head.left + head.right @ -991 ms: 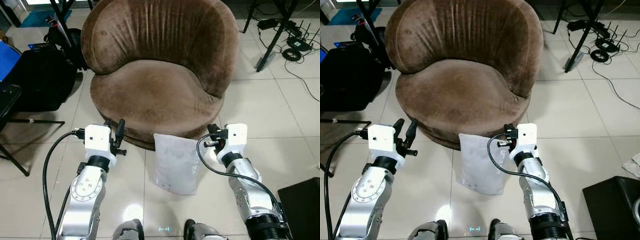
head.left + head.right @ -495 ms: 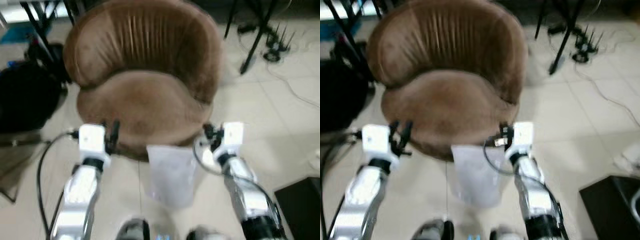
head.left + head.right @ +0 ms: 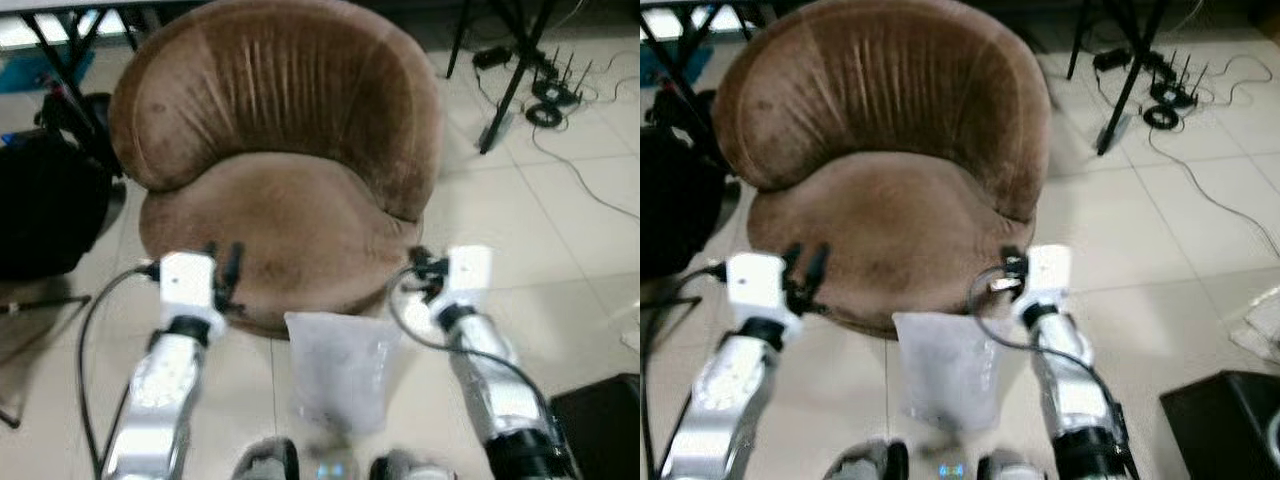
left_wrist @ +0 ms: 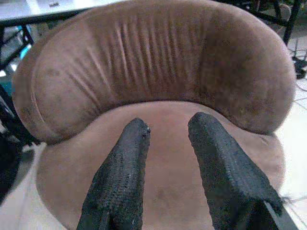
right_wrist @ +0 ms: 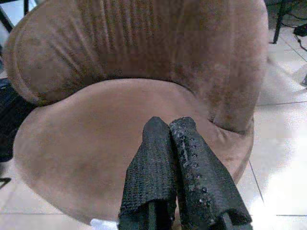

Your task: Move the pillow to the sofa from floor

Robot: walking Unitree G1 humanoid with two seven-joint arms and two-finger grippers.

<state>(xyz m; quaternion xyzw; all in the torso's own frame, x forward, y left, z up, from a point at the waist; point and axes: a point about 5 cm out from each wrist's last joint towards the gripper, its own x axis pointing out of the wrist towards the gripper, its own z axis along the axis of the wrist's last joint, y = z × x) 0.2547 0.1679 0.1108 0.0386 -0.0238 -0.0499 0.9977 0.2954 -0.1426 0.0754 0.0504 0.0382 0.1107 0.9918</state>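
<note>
The pillow rests on the floor, just in front of the robot's feet, its far edge against the base of the sofa. It is pale, whitish and roughly rectangular, with a slightly crumpled cover; blur hides finer detail.

Both arms are raised on either side of the pillow, probably as a ready stance for a two-sided pickup. The left claw has its fingers apart and empty. The right claw has its fingers pressed together, holding nothing.

Beyond, the round brown sofa offers a bare seat.
</note>
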